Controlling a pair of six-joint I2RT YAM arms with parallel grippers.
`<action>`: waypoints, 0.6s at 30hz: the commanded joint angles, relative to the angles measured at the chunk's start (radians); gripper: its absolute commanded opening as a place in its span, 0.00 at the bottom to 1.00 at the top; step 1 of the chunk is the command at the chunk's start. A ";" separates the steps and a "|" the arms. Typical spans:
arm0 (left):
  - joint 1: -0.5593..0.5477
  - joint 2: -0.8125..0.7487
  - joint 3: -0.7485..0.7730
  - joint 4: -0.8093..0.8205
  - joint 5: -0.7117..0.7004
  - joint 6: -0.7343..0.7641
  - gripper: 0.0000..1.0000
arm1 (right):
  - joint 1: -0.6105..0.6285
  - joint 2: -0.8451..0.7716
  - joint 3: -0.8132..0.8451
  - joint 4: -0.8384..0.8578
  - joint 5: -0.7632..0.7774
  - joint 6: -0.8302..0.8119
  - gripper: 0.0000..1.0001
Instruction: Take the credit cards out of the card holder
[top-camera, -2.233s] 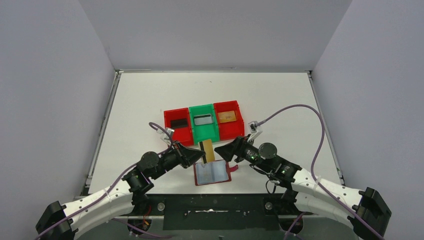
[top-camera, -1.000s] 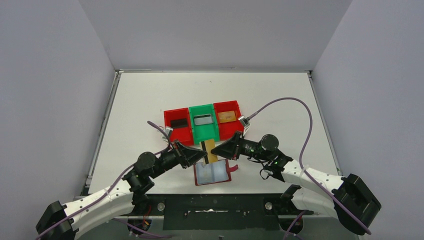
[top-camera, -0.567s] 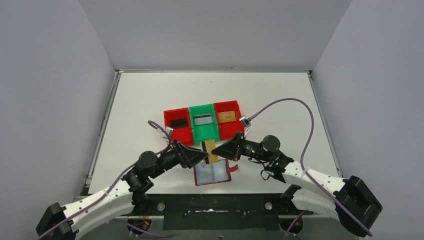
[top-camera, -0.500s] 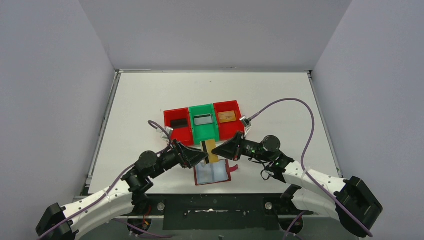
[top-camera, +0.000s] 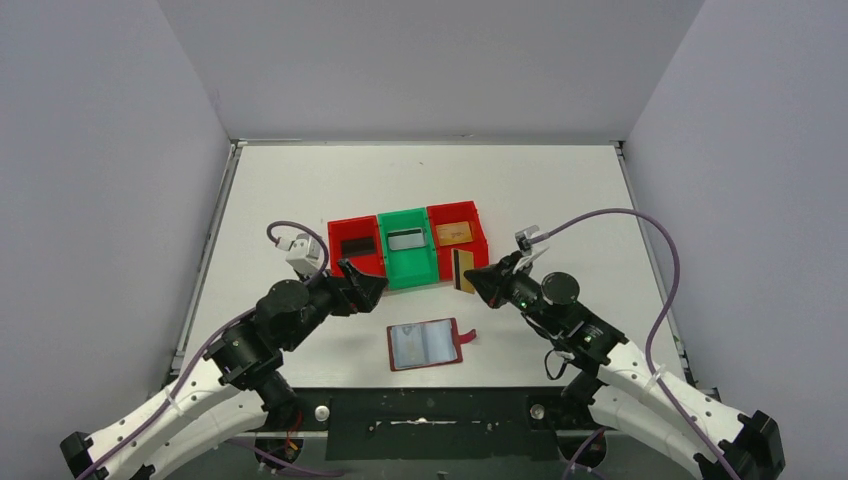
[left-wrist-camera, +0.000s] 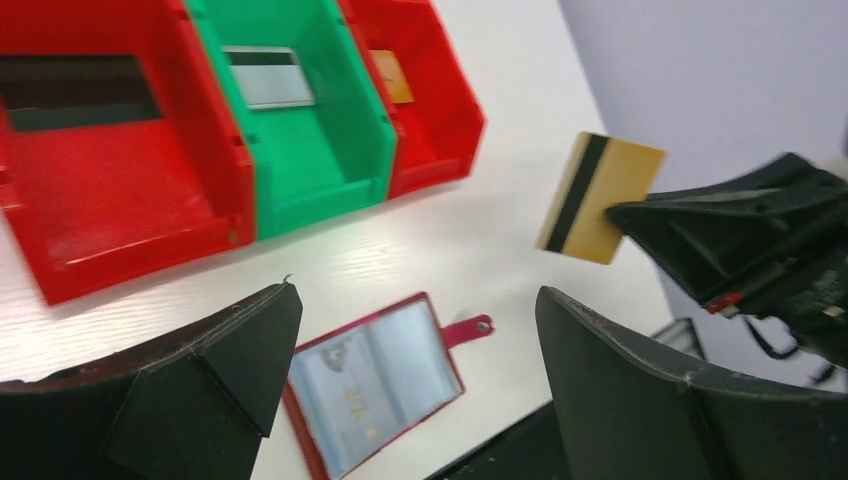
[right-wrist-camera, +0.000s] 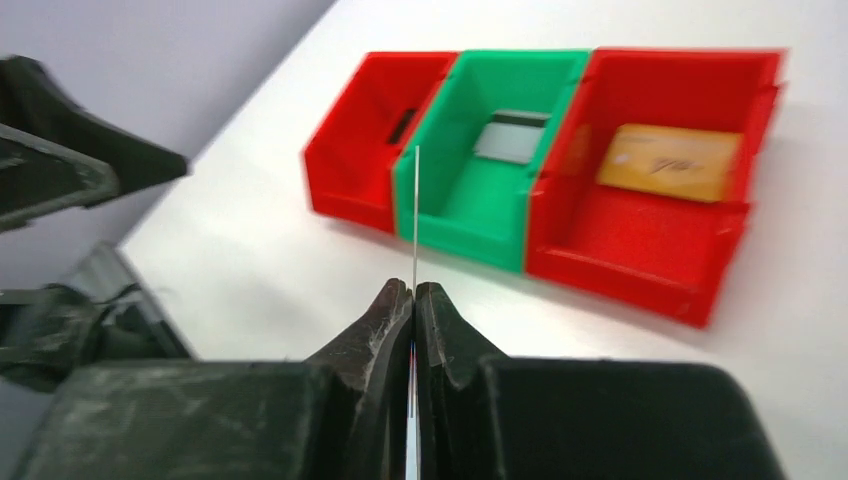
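Both arms have pulled apart, and the gold-tan card has left the left end effector, which is now spread wide. Only the right end effector pinches it, standing on edge. The right red bin sits just ahead. The open card holder lies back behind on the counter.

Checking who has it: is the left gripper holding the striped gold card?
No, the right gripper pinches the striped gold card, while the left gripper stands open and empty.
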 joint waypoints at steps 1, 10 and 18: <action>0.010 0.053 0.114 -0.249 -0.193 0.079 0.89 | -0.007 0.013 0.100 -0.105 0.204 -0.358 0.00; 0.222 0.173 0.220 -0.324 -0.026 0.151 0.92 | -0.008 0.263 0.327 -0.269 0.338 -0.827 0.00; 0.695 0.200 0.261 -0.319 0.295 0.284 0.92 | -0.052 0.492 0.475 -0.341 0.146 -1.151 0.00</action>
